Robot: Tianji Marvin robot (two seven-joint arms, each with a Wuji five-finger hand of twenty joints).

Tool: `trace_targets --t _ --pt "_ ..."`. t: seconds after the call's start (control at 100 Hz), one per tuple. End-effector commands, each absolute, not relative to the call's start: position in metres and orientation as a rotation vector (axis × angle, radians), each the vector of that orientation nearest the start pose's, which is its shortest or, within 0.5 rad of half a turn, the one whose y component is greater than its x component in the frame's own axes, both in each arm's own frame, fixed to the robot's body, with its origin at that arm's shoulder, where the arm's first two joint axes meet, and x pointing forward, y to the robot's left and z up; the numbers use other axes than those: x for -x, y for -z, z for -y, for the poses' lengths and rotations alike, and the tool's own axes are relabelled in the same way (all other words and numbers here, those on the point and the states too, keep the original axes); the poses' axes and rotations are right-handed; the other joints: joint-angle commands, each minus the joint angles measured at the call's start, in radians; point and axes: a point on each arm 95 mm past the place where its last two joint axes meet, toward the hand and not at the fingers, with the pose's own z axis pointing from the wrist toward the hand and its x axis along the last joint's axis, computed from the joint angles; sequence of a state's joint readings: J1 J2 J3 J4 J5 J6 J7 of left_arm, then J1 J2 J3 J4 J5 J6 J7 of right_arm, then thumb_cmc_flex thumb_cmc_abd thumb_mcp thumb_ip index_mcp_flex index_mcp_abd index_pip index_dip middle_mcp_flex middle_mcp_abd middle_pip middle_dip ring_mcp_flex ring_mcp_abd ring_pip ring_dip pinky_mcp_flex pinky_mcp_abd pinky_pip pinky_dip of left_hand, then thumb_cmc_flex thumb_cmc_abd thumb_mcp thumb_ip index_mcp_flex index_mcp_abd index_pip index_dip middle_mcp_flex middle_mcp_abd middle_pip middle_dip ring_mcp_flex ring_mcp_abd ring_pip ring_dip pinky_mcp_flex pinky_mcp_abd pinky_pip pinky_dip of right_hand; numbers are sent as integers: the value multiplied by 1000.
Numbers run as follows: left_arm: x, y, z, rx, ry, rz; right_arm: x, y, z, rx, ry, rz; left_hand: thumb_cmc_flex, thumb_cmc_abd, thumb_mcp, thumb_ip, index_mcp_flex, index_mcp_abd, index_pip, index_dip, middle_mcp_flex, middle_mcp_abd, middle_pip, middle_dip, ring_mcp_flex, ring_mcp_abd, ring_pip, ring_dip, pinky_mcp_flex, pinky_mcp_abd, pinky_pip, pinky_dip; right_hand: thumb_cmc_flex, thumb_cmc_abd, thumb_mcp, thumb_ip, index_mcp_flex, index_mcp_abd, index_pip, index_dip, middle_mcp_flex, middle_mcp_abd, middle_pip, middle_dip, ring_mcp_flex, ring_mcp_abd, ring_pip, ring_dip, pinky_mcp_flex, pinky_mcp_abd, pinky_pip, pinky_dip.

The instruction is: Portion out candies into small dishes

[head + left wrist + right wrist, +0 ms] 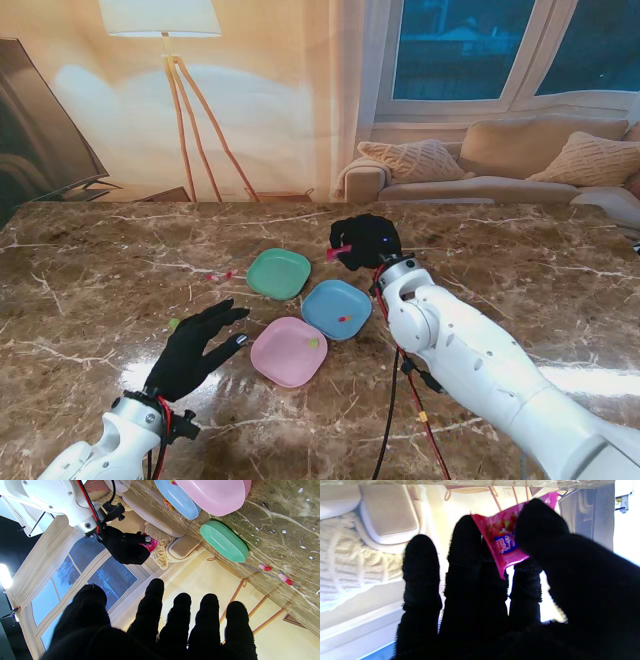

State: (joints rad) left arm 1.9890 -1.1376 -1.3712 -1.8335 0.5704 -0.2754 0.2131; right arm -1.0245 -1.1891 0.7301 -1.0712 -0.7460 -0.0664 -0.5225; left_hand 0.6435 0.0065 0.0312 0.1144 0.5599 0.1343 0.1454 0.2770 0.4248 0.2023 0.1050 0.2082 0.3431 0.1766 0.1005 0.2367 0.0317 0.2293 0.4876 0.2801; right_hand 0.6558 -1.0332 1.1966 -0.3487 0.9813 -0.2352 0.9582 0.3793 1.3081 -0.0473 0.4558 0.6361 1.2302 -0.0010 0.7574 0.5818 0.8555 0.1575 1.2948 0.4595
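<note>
Three small dishes sit mid-table: a green dish, a blue dish holding a small candy, and a pink dish holding a pale green candy. My right hand hovers just beyond the blue dish, raised off the table, shut on a pink candy wrapper pinched between thumb and fingers; the pink candy wrapper sticks out toward the green dish. My left hand is open, fingers spread, left of the pink dish. Two loose pink-and-white candies lie left of the green dish.
A small green candy lies by my left hand's far side. A red candy sits left of the green dish. The marble table stretches wide on both sides; red and black cables hang under my right arm.
</note>
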Motion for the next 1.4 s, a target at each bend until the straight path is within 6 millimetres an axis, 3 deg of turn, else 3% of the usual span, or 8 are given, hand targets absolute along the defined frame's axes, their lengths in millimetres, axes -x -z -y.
trace_targets --t 0.0,0.38,0.72,0.99,1.39 --pt "-285 333 0 1579 2030 -1090 -510 304 -91 -975 -1825 -1277 26 40 -22 -18 -8 -16 -2 0 2 -16 -7 -8 -7 -25 -14 -10 -9 -2 3 -17 19 118 66 82 80 -36 72 9 84 8 65 1 57 24 -5 -7 7 0 37 34" --pt "-284 332 -4 1576 2025 -1072 -535 327 -140 -1058 -1853 -1341 25 39 -22 -18 -8 -16 -2 0 2 -16 -7 -8 -6 -22 -13 -10 -7 -3 6 -16 7 158 47 79 66 -54 68 6 70 -7 57 -2 42 11 -13 -7 -20 -6 52 34" --pt "-283 330 -7 1577 2017 -1060 -547 339 -168 -1098 -1865 -1384 25 40 -21 -18 -8 -15 -2 0 3 -15 -7 -8 -6 -23 -13 -10 -7 -3 8 -14 -1 192 31 73 42 -61 53 9 46 -22 43 3 1 0 -16 3 -60 -19 49 32" --pt "-283 329 -8 1579 2016 -1056 -549 342 -179 -1124 -1841 -1421 24 40 -22 -18 -9 -15 -3 -1 2 -14 -7 -8 -6 -23 -13 -10 -8 -4 8 -15 -9 193 39 67 18 -50 34 4 23 -26 27 10 -44 -6 -15 9 -95 -25 39 30" --pt "-283 329 -9 1581 2015 -1053 -549 354 -178 -1172 -1770 -1487 25 39 -22 -18 -8 -16 -3 -1 3 -15 -7 -8 -5 -24 -13 -10 -7 -3 8 -14 -33 214 12 62 -62 -3 -12 -32 -48 -24 -38 -12 -129 -17 -67 -16 -158 -39 -2 19"
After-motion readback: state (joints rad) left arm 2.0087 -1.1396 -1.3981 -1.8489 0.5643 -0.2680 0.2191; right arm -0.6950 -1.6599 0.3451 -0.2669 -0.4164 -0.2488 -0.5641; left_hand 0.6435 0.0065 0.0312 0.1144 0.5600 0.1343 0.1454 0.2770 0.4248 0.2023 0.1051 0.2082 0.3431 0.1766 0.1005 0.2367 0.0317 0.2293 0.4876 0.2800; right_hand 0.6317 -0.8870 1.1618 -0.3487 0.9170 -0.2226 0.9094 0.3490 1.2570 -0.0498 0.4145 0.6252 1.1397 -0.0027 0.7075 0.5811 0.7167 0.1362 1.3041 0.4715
